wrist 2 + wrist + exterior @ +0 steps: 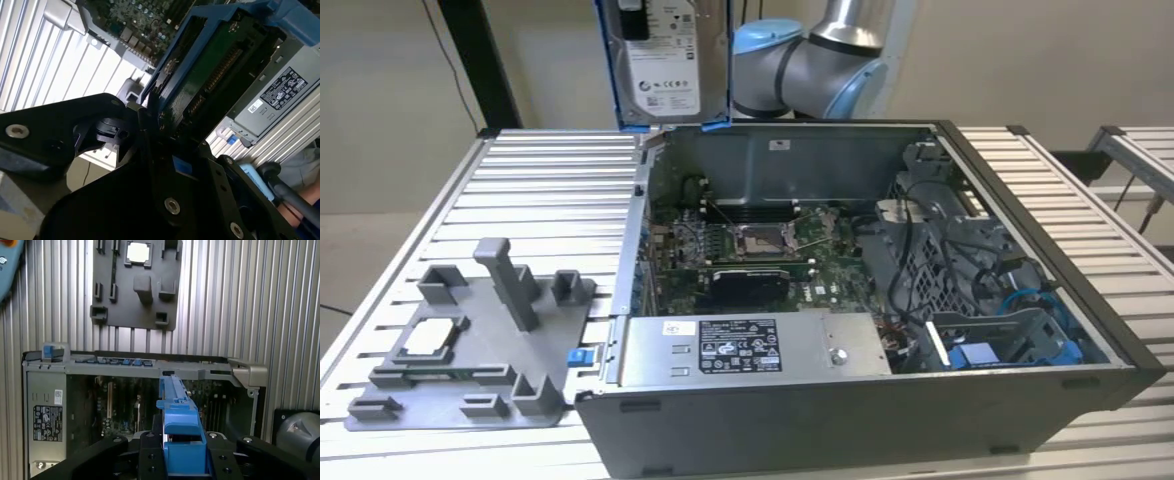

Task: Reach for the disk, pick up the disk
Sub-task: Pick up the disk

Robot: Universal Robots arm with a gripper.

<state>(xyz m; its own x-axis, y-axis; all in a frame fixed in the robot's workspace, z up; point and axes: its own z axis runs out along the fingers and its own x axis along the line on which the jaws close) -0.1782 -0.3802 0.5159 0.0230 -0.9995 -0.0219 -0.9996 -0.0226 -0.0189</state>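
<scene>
Exterior view: your disk (660, 60) hangs upright above the open case (854, 330). So it's lifted, I'd say.
Second wrist view: hand (150, 120) clamped on its blue bracket, probably sparing the circuit board.
First wrist view: disk edge-on in the hand, over the case.

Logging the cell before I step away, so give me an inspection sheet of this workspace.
Surface: ribbed metal table, open grey computer case on it.
Job's things: the disk, flat silver-grey hard drive in blue plastic bracket, held up above the case.
Clutter: grey fixture plate carrying a white-topped square chip.
Grippers: black gripper shut on the disk.
Cables: black cables inside the case.
Surroundings: beige wall; another ribbed table at the exterior view's right.
</scene>
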